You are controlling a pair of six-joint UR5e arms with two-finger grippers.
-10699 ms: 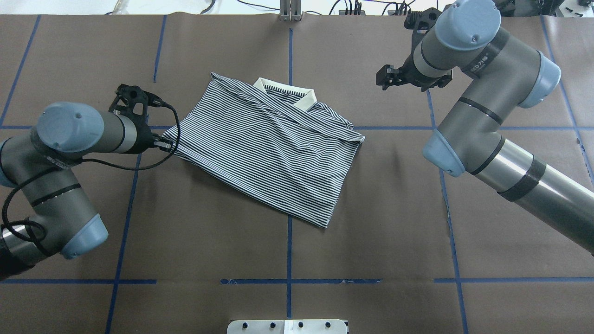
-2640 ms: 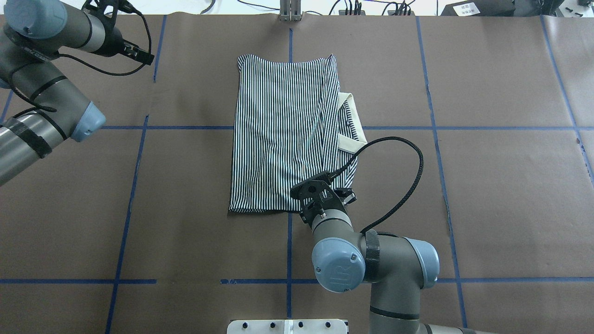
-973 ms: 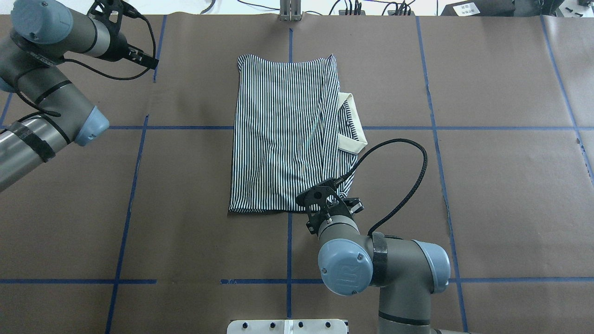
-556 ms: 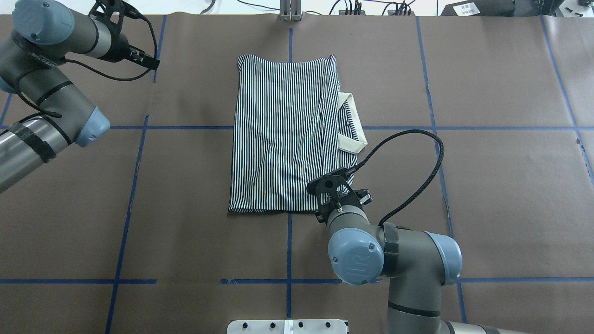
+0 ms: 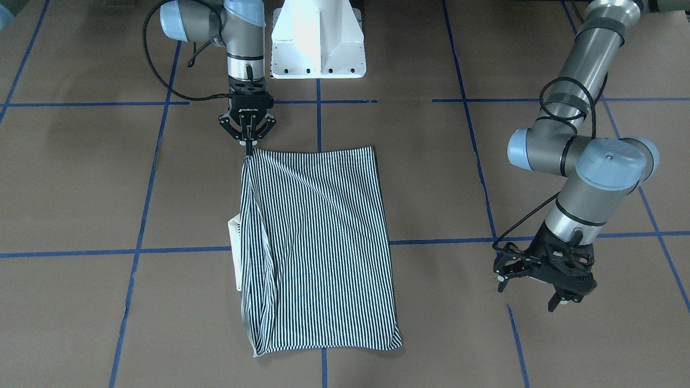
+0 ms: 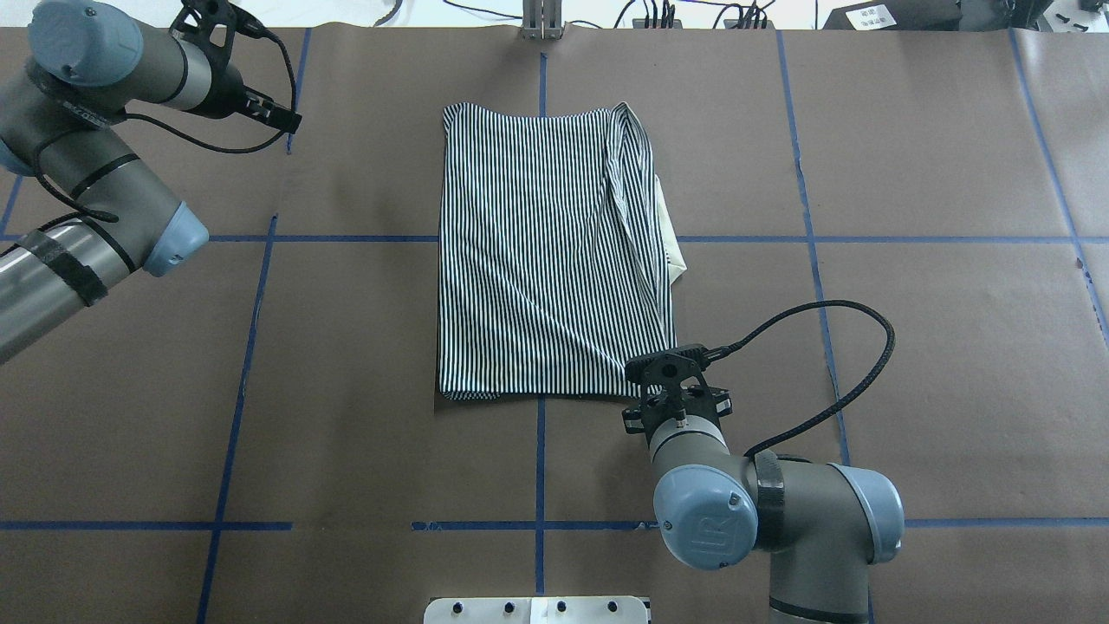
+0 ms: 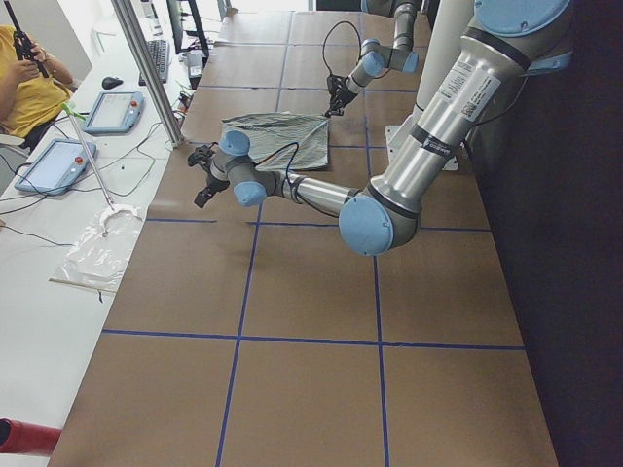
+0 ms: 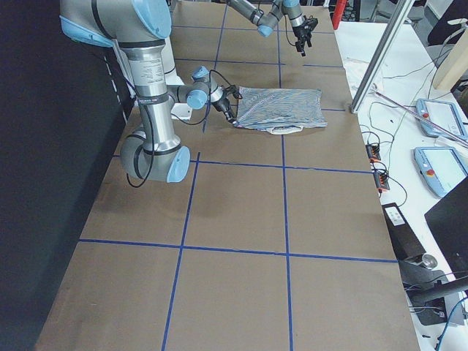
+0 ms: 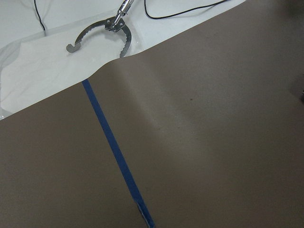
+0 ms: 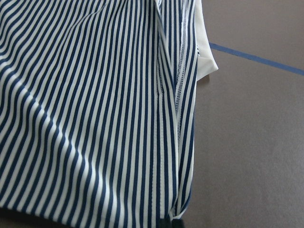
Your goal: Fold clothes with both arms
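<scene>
Shirt (image 6: 546,260): lying folded into a striped rectangle mid-table (image 6: 910,173), cream collar (image 6: 672,251) peeking out along its right edge. Pinching the near right corner: right gripper (image 5: 248,145), jaws closed on the cloth, showing plainly in the front-facing view but hiding under its own wrist in the overhead one. Hovering well apart over bare table at the far left: left gripper (image 5: 529,295), fingers spreading wide, holding nothing. Filling the right wrist view: stripes, seams and a sliver of collar, with the fingertips just showing at the bottom edge. Showing in the left wrist view alone: brown paper, a blue tape (image 9: 114,156) line and a metal clamp (image 9: 111,23) lying on the white surface beyond the table's edge.
</scene>
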